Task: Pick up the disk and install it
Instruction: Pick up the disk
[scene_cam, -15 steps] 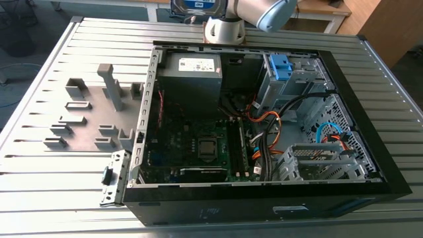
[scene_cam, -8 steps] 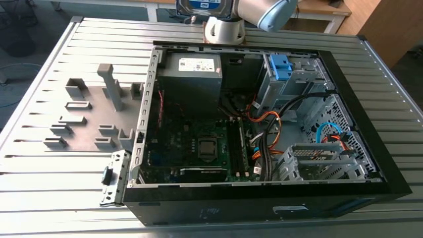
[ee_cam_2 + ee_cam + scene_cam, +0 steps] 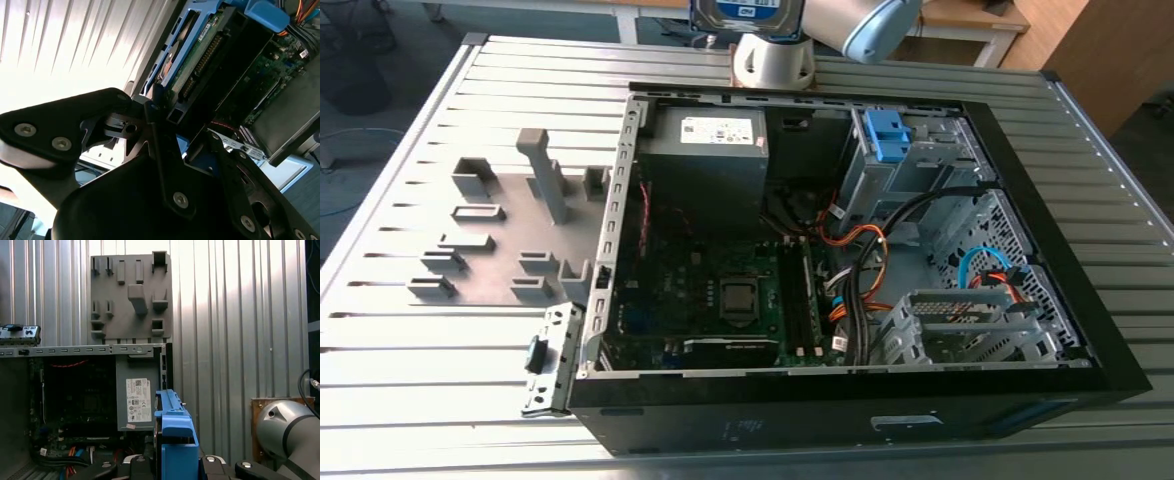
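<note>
The disk (image 3: 744, 14), a silver drive with a white-and-blue label in a blue plastic frame, hangs at the top edge of the exterior view, above the arm's base and behind the open computer case (image 3: 1067, 250). In the first wrist view the disk (image 3: 175, 435) stands on edge with its blue frame towards the camera. My gripper (image 3: 176, 462) is shut on it, one black finger on each side. The second wrist view shows the disk (image 3: 200, 60) clamped in the gripper (image 3: 182, 120), with its connector edge and circuit board showing.
The case lies on its side on a slatted metal table (image 3: 400, 340). Inside are a grey power supply box (image 3: 707, 150), a motherboard (image 3: 720, 300), orange and blue cables, a blue clip (image 3: 886, 135) on the upper bay and a metal drive cage (image 3: 961, 325). A grey fixture plate (image 3: 507, 230) lies beside the case.
</note>
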Robot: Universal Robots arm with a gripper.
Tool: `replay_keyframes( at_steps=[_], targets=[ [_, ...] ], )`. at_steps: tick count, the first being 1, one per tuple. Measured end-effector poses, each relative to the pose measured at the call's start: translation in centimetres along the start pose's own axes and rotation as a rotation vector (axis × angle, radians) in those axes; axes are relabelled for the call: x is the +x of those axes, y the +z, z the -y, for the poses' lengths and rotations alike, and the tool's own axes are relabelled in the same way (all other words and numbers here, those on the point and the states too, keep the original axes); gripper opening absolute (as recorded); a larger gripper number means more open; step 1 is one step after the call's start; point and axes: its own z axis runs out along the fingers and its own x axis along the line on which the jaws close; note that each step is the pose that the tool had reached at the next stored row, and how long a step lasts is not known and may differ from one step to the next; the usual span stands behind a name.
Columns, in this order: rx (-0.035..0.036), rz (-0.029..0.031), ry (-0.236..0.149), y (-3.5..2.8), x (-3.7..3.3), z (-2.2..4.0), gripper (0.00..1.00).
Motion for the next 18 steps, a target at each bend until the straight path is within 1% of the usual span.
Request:
replay_keyframes(
  at_steps=[2,8,10,13,18],
  targets=[
    [0.0000,0.0000,0.000,0.00,0.00,0.12,0.36],
    [0.0001,0.0001,0.000,0.00,0.00,0.14,0.36],
    [0.0000,-0.0001,0.000,0.00,0.14,0.15,0.36],
    [0.0000,0.0001,0.000,0.00,0.65,0.16,0.36],
    [0.0000,0.0001,0.000,0.00,1.72,0.20,0.36]
  ],
)
